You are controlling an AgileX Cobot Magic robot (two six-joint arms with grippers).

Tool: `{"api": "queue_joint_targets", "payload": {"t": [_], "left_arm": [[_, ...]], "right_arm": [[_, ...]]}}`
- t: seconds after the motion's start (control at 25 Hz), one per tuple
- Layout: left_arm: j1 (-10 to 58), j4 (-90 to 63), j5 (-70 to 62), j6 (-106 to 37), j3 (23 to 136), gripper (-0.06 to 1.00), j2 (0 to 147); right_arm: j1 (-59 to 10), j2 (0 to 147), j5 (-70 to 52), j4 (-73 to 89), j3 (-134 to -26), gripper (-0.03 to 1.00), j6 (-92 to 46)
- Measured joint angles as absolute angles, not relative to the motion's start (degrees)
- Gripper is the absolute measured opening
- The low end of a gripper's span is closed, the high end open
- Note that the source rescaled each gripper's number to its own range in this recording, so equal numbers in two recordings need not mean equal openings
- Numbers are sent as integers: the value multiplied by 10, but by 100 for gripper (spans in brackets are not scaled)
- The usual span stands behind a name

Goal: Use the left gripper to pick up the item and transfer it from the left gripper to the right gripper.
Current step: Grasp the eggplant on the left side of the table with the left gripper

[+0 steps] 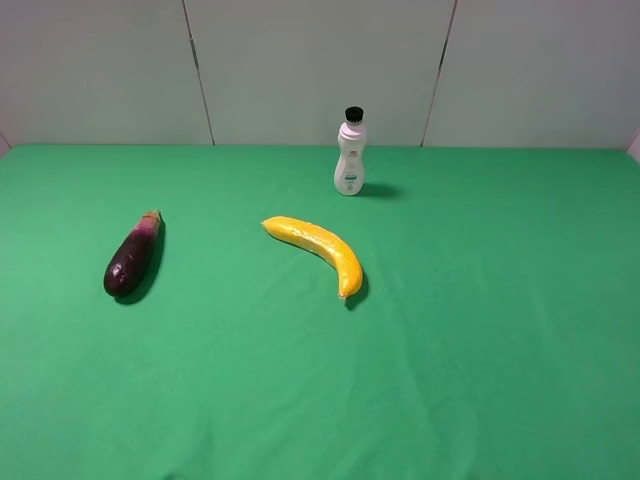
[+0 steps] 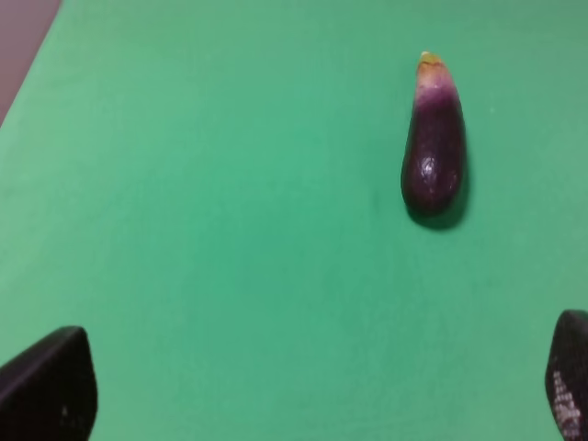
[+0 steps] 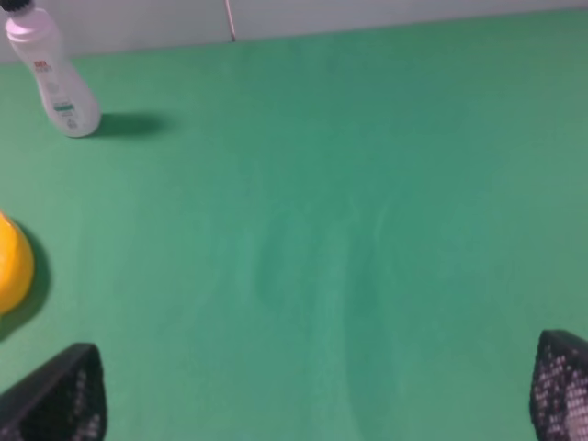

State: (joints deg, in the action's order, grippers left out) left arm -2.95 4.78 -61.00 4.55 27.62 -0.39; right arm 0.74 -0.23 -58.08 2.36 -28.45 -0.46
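Note:
The eggplant [image 1: 133, 257] is dark glossy purple with a paler stem end and lies on the green cloth at the left. It also shows in the left wrist view [image 2: 434, 152], well ahead of my left gripper [image 2: 312, 390]. The left gripper is open and empty, and only its two black fingertips [image 2: 50, 386] show, far apart. My right gripper [image 3: 317, 395] is open and empty too, with its black fingertips [image 3: 60, 400] wide apart over bare cloth. Neither gripper shows in the exterior high view.
A yellow banana [image 1: 320, 252] lies near the middle of the cloth; its end shows in the right wrist view [image 3: 11, 262]. A white bottle with a black cap [image 1: 350, 155] stands upright at the back, also in the right wrist view [image 3: 53, 78]. Grey wall panels stand behind the table.

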Motion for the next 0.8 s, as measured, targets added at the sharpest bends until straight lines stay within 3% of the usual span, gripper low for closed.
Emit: {"api": "queue_joint_targets", "payload": {"t": [0.8], "left_arm": [[-29,48,-610,46,276,97,-4]], "right_arm": [[7,-2,-581,24,-284,100,-5]]}}
